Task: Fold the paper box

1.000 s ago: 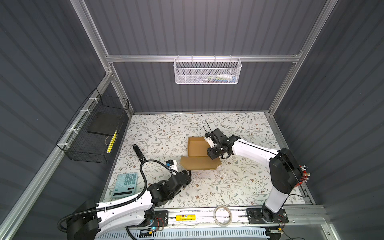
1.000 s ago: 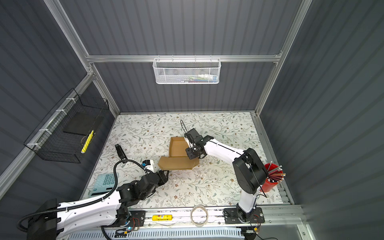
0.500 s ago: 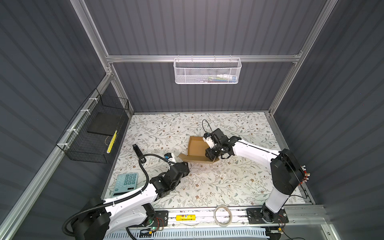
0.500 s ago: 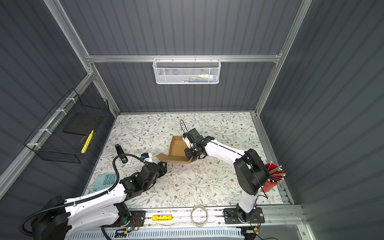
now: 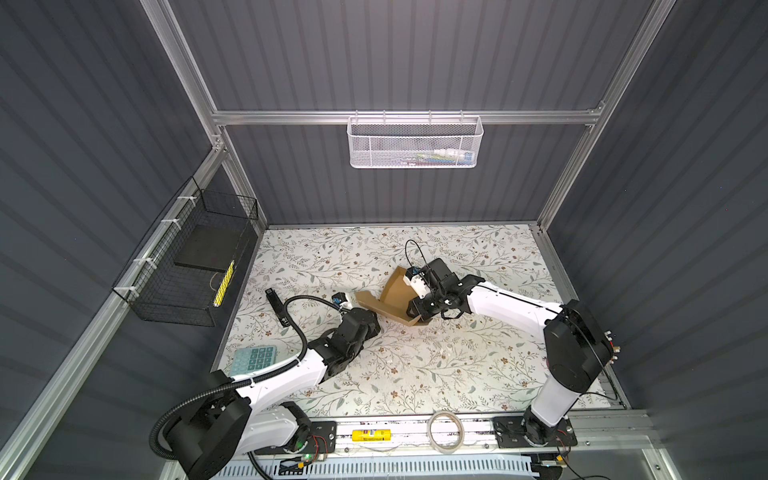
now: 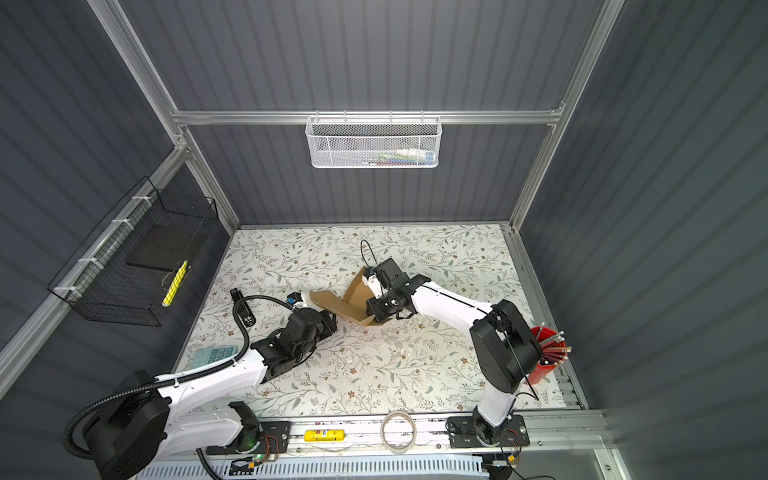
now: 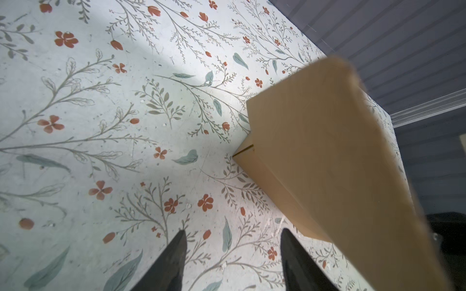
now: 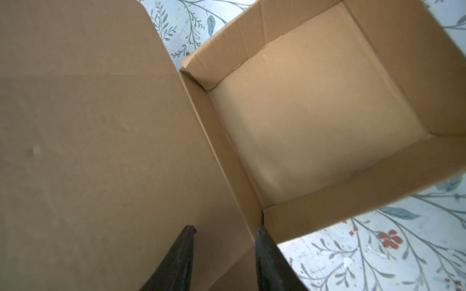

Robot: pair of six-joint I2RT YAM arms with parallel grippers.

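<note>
Cardboard of the paper box (image 5: pixel 394 291) lies turned askew near the middle of the surface (image 5: pixel 415 374). Its tray is formed and its lid (image 5: pixel 368 300) hangs open toward the left arm. The right claw (image 8: pixel 224 230) is part open at the hinge corner, pinching nothing. The left claw (image 7: pixel 233 234) is spread and empty, low beside the lid's underside. Closing the lid looks next: hold the right claw steady, slip the left fingers beneath the lid, and sweep it over in one arc.
</note>
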